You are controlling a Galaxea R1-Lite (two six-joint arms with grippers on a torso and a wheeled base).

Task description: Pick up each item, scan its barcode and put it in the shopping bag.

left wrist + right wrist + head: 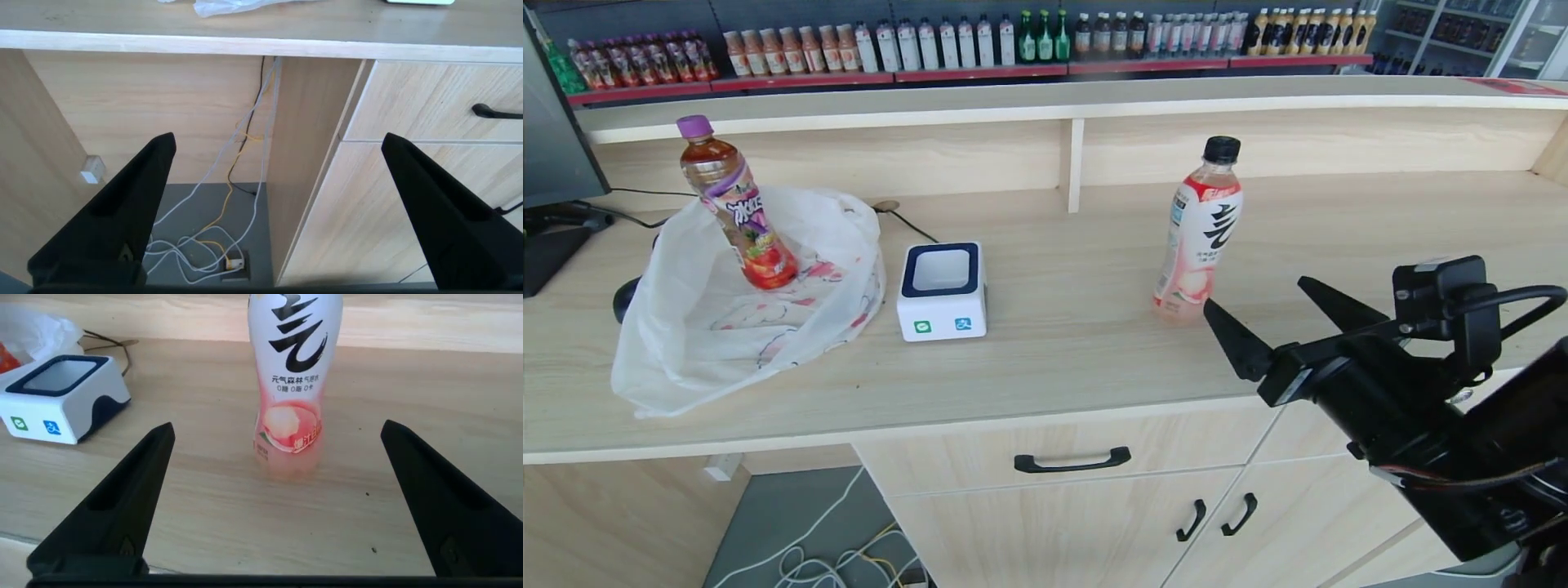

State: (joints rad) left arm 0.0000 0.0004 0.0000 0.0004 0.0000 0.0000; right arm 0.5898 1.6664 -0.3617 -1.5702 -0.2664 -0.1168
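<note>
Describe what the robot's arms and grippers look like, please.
The right gripper is matte black with two long, flat fingers tapering to points. A boxy black wrist camera sits above it, fed by a looped black cable; thin red wires show along the black arm. The left gripper has the same black wedge fingers.

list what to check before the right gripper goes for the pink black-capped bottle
1. Right gripper open: ok.
2. Pink plastic bottle with black cap upright, untouched: ok.
3. Bottle centred ahead of that gripper, right wrist view: ok.
4. Barcode side known: cannot tell.
5. White scanner box with dark blue rim uncovered: ok.
6. White plastic shopping bag has room beside the purple-capped brown bottle: cannot tell.
</note>
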